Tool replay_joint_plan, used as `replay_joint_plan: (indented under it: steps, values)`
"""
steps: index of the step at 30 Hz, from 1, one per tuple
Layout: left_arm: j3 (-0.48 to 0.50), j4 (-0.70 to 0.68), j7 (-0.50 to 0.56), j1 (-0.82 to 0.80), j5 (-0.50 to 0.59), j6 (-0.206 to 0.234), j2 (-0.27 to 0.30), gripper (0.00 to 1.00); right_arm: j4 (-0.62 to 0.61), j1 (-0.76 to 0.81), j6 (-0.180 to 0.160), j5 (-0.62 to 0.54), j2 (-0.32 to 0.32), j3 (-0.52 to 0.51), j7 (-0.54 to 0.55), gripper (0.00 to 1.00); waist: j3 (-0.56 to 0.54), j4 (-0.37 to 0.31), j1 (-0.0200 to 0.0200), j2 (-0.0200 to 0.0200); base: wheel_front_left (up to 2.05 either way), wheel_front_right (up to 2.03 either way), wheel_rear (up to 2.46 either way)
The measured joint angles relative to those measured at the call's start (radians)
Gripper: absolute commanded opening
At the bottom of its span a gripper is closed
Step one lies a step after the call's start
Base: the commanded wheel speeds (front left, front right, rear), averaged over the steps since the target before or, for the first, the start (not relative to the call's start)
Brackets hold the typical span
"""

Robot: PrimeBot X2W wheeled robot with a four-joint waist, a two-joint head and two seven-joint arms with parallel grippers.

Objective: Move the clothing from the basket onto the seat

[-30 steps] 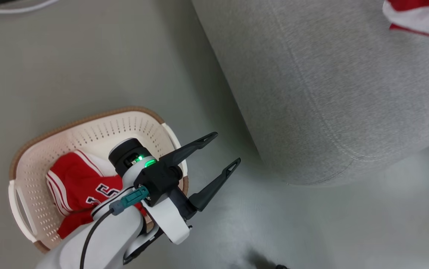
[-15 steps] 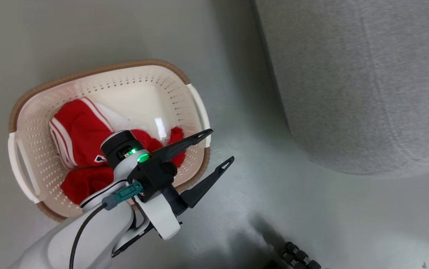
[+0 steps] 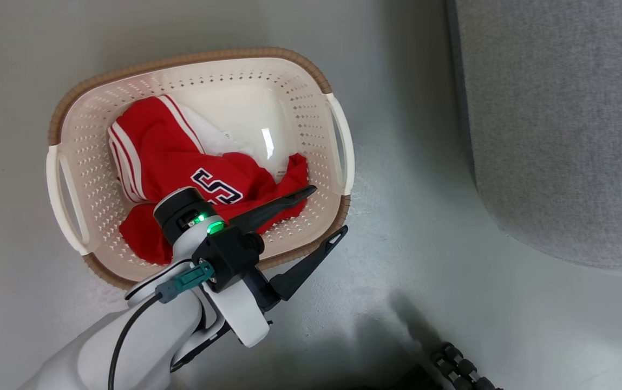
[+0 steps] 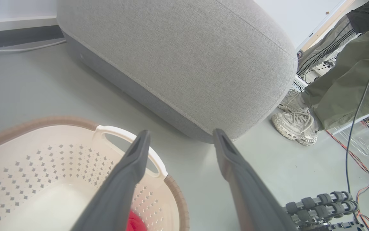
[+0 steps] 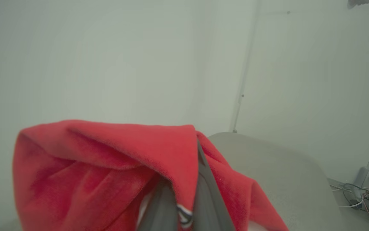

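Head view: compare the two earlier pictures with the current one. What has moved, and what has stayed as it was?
The camera turned toward the basket, pushing the sofa to the picture's right; neither thing itself moved. The open left gripper swung along, one finger now over the red jersey. Nothing gripped or released; the jersey lies unchanged in the basket.

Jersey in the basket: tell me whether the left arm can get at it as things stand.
Probably yes. The left end effector is open over the basket rim, and the jersey lies uncovered inside.
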Motion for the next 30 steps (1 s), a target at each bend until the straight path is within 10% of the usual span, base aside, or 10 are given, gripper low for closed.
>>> replay_joint_plan:
  steps: [7,8,10,11,30]
  values:
    - [0.016,0.022,0.0,-0.002,-0.004,0.0,-0.013,1.0,0.099,0.122,0.0,0.064,0.095,0.101,0.017,0.0,-0.002,0.034,0.0,0.0,0.0,0.0,0.0]
    - [0.02,0.024,0.0,-0.002,-0.008,0.0,-0.016,1.0,0.115,0.142,0.0,0.074,0.093,0.117,0.016,0.09,-0.007,0.038,0.0,0.0,0.0,0.0,0.0]
    - [0.025,0.026,0.0,-0.002,-0.015,0.0,-0.028,1.0,0.135,0.182,0.0,0.095,0.088,0.148,0.003,0.9,-0.02,0.048,0.0,0.0,0.0,0.0,0.0]
    - [0.028,0.028,0.0,-0.002,-0.02,0.0,-0.037,1.0,0.151,0.197,0.0,0.112,0.085,0.165,-0.005,1.0,-0.028,0.053,0.0,0.0,0.0,0.0,0.0]
    - [0.157,0.119,0.0,0.111,-0.034,0.0,-0.162,1.0,0.081,0.589,0.0,0.379,0.006,0.542,-0.048,1.0,-0.304,0.132,0.0,0.0,0.0,0.0,0.0]
